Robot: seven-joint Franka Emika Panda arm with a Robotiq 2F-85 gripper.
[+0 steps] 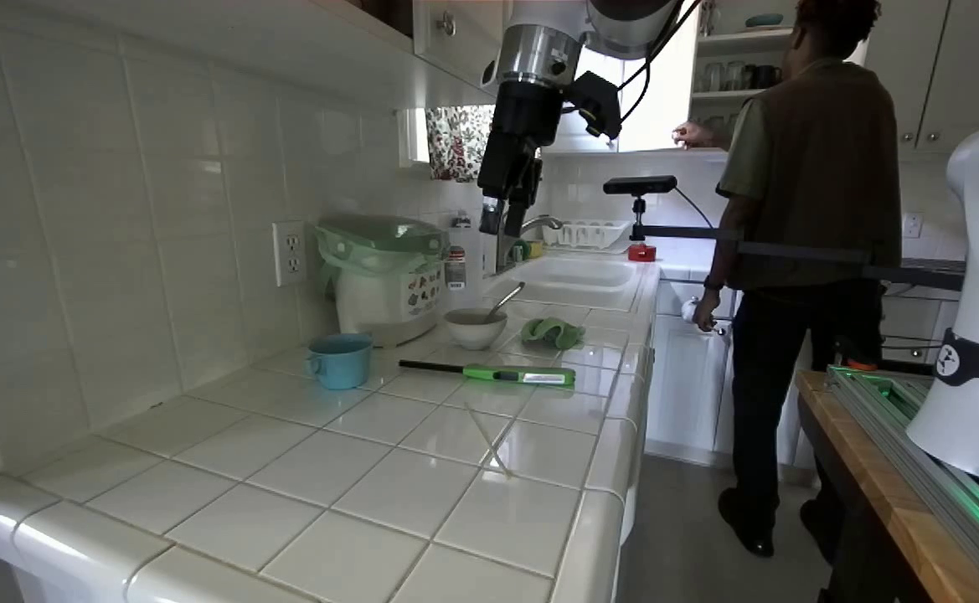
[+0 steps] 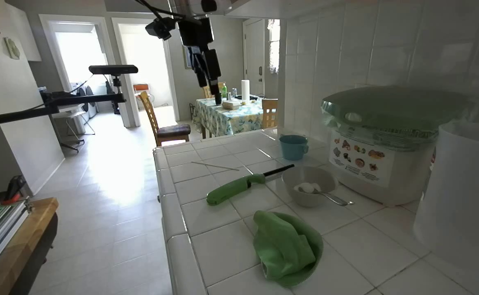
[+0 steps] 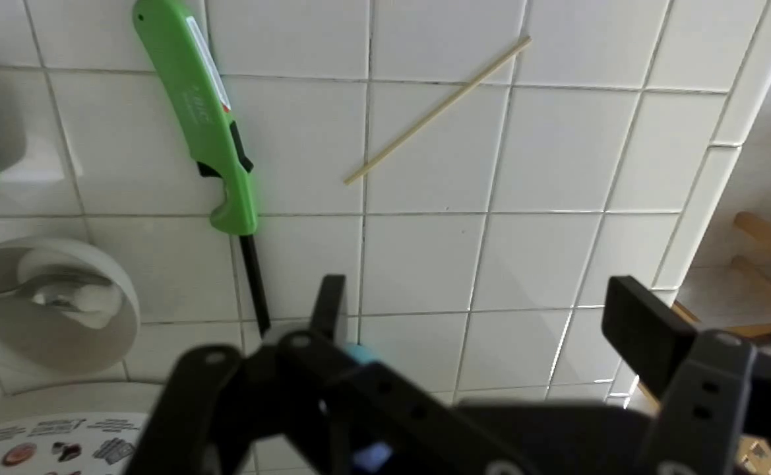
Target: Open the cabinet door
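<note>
Gripper (image 3: 479, 293): hung above the counter (image 1: 363, 536), fingers (image 3: 642, 323) well apart
Cabinet door (image 1: 466, 40): showed its knob (image 1: 447, 23), high above the counter
Lighter (image 3: 214, 138), stick (image 3: 438, 111), bowl (image 1: 474, 333): rested on the counter

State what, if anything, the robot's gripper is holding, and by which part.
Nothing is held: the black two-fingered gripper stands open in the wrist view.

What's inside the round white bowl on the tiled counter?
The round white bowl holds a shiny metal spoon, its handle out past the rim, and rounded white contents of unclear kind. Whatever lies beneath those is covered and can't be seen.
</note>
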